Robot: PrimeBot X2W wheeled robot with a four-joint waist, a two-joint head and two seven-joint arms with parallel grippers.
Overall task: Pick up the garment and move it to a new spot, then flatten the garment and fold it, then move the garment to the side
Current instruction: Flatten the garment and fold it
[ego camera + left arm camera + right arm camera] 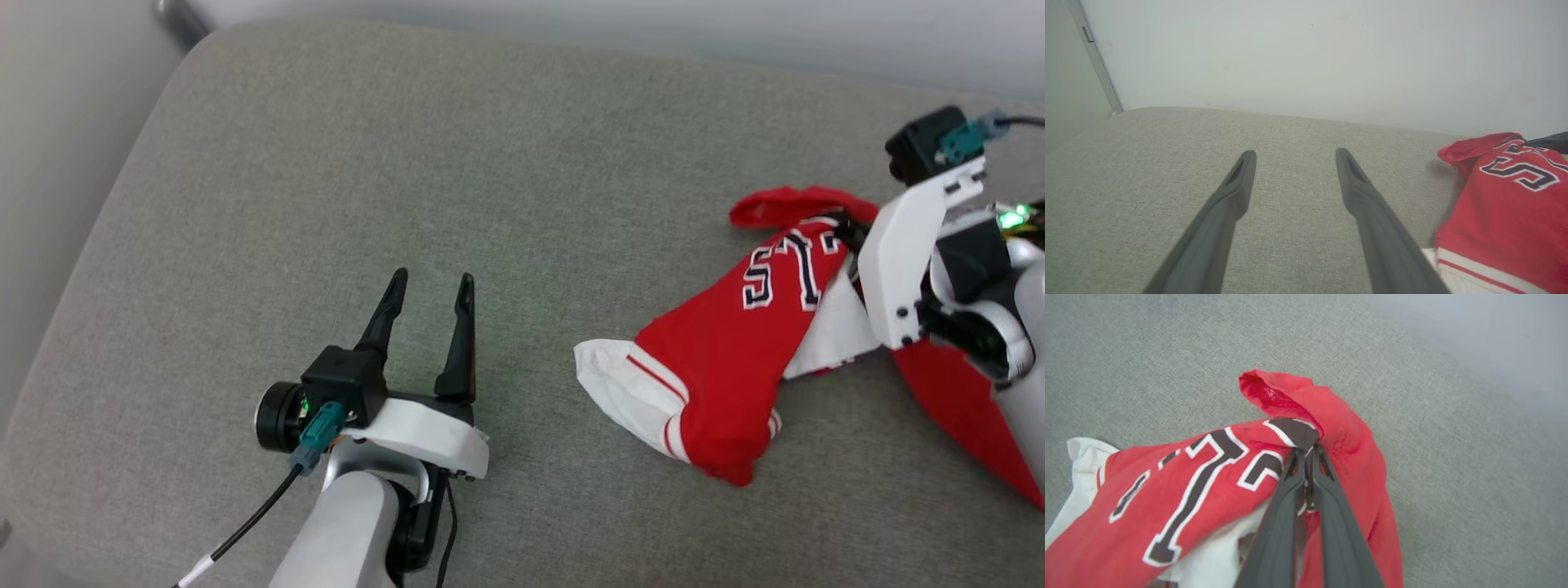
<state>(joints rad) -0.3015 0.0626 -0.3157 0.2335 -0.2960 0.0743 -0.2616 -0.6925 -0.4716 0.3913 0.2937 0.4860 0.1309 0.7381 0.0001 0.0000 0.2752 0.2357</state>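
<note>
Cushion: you have a grey woven cushion (326,163) under everything, with a pale wall (1306,53) rising behind its far edge.
Left gripper: your left gripper (433,278) sits at the lower left of the head view. Its fingers are spread wide, point away from you and have nothing between them. In the left wrist view (1295,153) they frame bare cushion. They do not touch it.
Gap: a stretch of bare cushion lies between the left gripper and the garment, so the two are well apart.
Garment: your garment (727,359) lies bunched on the right side of the cushion. A white panel (629,384) with red stripes forms its left end. From there the red body runs up and to the right toward your right arm, and a red flap (963,408) trails off under that arm at the lower right.
Lettering: the black, white-outlined lettering (788,273) faces up on the red body, near its upper end.
Right gripper: your right gripper (1306,451) has its fingers pressed together, pinching a fold of the garment at the edge of the lettering. A red fold (1306,400) curls over just past the tips.
Contact: most of the garment rests on the cushion. The pinched end is clear of it.
</note>
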